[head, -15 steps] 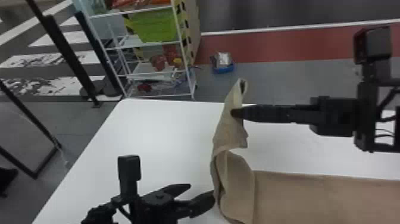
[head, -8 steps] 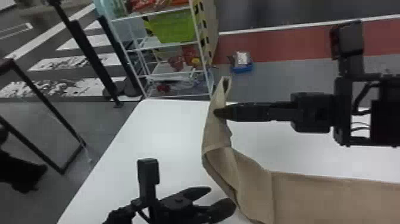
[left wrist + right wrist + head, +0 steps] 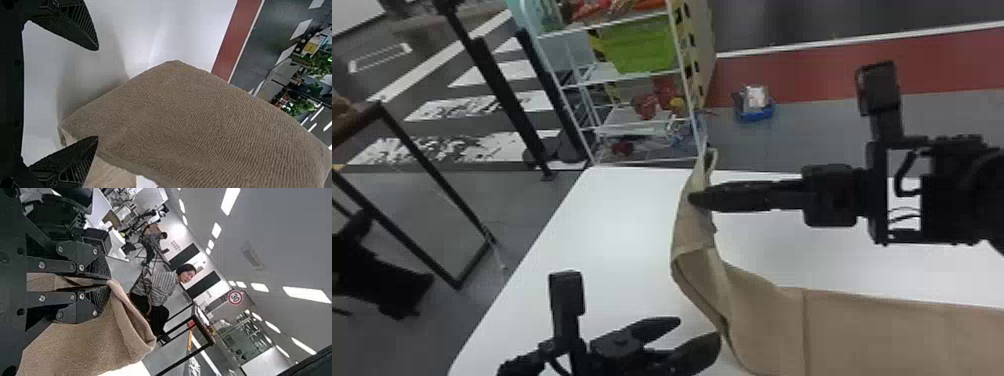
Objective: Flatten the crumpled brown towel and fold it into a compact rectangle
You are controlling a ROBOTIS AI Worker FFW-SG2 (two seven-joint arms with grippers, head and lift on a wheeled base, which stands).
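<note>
In head view, has the left gripper [image 3: 699, 329] spread at six o'clock, beside the brown towel [image 3: 862, 332]; points its raised end to twelve, pinched by the right gripper [image 3: 691, 198] near centre; runs its long axis toward three along the white table [image 3: 612, 215].

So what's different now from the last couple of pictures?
The right pincer has carried the raised end of the towel farther left over the table. Nothing was let go or newly gripped. The left pincer stayed open; the towel's flat part still lies to the right.
</note>
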